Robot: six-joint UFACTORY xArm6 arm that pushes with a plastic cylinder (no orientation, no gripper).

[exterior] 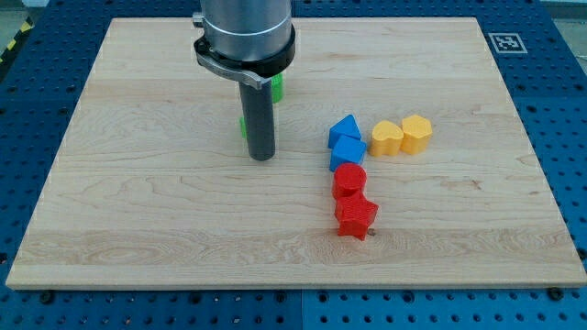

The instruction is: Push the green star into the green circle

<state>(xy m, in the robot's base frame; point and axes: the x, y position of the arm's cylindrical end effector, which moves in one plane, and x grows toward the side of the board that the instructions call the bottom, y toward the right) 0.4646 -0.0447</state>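
A: Pale wood, that is the big thing: a wooden board [138, 211] with a plain grain, lying on a blue perforated table [564, 101]. Any writing on it?

B: No words or brand that I can read. Only a black-and-white square marker [506, 42] at the board's far right corner.

A: And the arm?

B: A grey cylinder carries the straight dark rod [259, 115], and my tip [262, 159] rests on the board left of centre. It is a plain rod with no jaws, so there is nothing to part or clamp.

A: Where are the green pieces?

B: Mostly hidden behind the rod. One green block [276, 89] peeks out on its right, higher up; a green sliver [242, 126] shows at its left edge. Which is the star and which the circle, I cannot tell.

A: The rest?

B: To the right, well apart from my tip: a blue triangular block [344, 128] touching a blue block [348, 151], then a red round block [349, 179] and a red star [356, 217] nearer. Two yellow blocks [402, 136] sit side by side at far right.
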